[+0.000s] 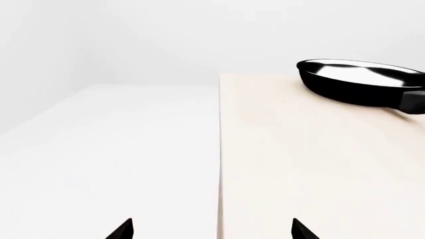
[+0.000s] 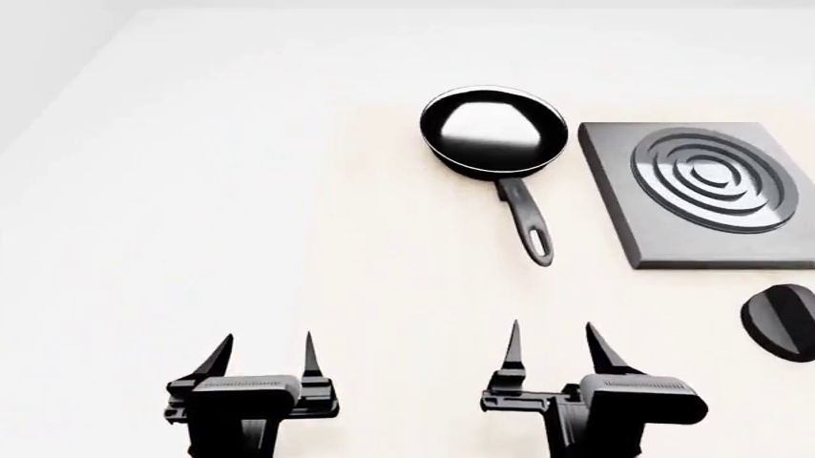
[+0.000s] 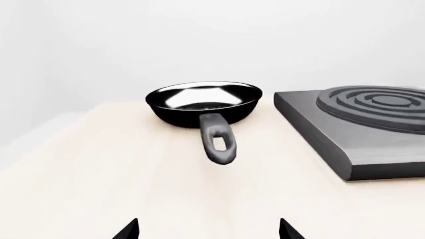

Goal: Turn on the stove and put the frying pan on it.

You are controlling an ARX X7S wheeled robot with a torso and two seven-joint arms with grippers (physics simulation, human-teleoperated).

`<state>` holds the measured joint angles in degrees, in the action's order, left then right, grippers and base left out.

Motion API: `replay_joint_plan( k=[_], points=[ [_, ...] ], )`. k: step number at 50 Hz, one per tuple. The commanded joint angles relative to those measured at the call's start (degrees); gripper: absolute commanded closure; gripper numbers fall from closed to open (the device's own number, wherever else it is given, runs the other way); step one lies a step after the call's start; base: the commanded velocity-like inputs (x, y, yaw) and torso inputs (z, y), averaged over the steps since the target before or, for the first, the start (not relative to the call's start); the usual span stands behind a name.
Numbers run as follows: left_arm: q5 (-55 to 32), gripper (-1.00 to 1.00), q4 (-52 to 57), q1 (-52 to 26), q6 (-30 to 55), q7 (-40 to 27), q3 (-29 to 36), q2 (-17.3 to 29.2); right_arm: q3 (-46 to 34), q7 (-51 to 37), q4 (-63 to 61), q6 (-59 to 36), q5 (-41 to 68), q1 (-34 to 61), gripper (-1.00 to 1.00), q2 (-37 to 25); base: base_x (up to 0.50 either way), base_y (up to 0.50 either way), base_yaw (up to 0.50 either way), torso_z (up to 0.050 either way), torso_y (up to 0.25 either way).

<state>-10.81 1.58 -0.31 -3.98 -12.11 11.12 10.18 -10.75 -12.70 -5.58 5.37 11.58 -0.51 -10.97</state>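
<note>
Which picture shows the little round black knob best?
The head view. It is the only one showing the small round black knob, partly cut off at the picture's right edge, just in front of the flat square dark grey stove. Neither wrist view shows the knob at all.

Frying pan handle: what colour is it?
Black, like the frying pan body; the handle shows best in the head view.

Bare table point(image 2: 255, 239) lies between frying pan point(image 2: 494, 131) and grippers.

Black frying pan point(image 2: 494, 129); dark grey ringed stove point(image 2: 703, 191); black knob point(image 2: 781, 320).
</note>
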Motion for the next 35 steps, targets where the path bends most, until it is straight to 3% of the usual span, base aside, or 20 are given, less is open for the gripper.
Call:
replay_joint_plan(
  k=[1,12,35],
  points=[
    [-0.7,-1.0,0.1,0.1,-0.3,-0.3,0.0,0.3,2.1,-3.4,-10.5,-10.1,3.3,-0.8,-1.0,-2.8,0.0,0.0,0.0,0.0,0.0],
    [-0.9,-1.0,-0.3,-0.3,-0.2,-0.7,0.5,0.4,8.3,-6.6,-17.5,-18.3,7.2,-1.8,-1.0,-7.6,0.0,0.0,0.0,0.0,0.0],
    [-1.1,-1.0,-0.3,-0.3,-0.4,-1.5,1.2,1.0,20.1,-11.1,-20.4,-22.8,11.5,-5.9,-1.0,-12.3,0.0,0.0,0.0,0.0,0.0]
  ],
)
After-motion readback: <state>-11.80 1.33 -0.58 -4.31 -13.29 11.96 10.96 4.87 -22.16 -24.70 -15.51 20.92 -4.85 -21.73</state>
